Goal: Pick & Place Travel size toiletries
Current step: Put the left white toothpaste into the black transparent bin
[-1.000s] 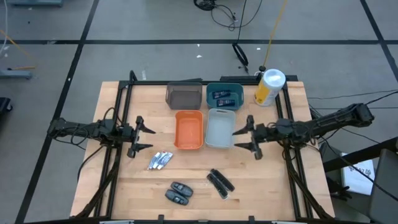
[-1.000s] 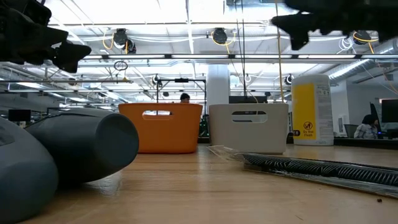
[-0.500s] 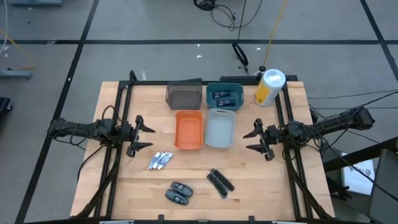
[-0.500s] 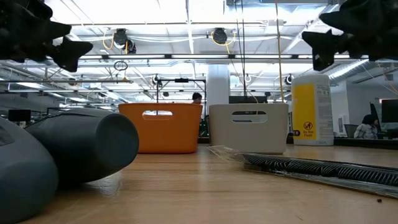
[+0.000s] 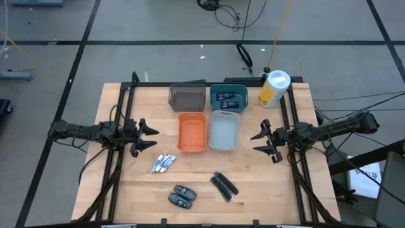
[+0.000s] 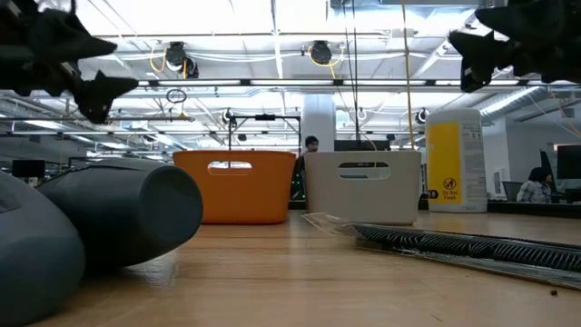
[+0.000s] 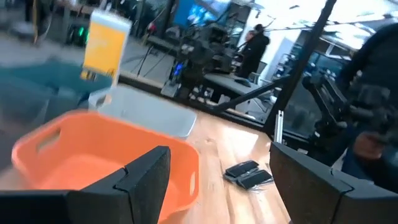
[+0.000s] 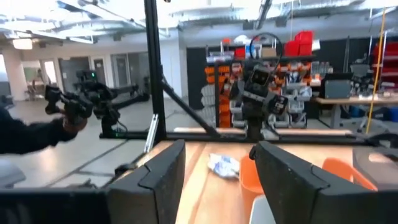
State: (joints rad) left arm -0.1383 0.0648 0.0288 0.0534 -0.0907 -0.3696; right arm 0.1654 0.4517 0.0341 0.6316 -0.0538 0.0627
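From above, the right claw [image 5: 262, 143] has drawn back from the white bin [image 5: 224, 130] toward three o'clock and now hangs empty, fingers spread though narrower than a second ago; two dark blue tubes [image 5: 228, 98] already lie in the teal bin [image 5: 228, 95], so that drop looks finished. The left claw [image 5: 145, 137] waits wide open at nine o'clock, just above the silvery-white tubes [image 5: 162, 163], which look like the likely next pick. The dark grey ovals [image 5: 180, 196] and slim black bars [image 5: 224, 186] remain at six o'clock on the pale wooden counter [image 5: 266, 190]. At counter height, the ovals [image 6: 100, 222] loom close, the bars [image 6: 463, 245] stretch rightward, and both claws hang high. The left wrist sees the orange bin [image 7: 93, 162] and the bars [image 7: 249, 174]. The right wrist shows the silvery tubes [image 8: 222, 165] beyond its spread fingers, with a workshop of shelves behind.
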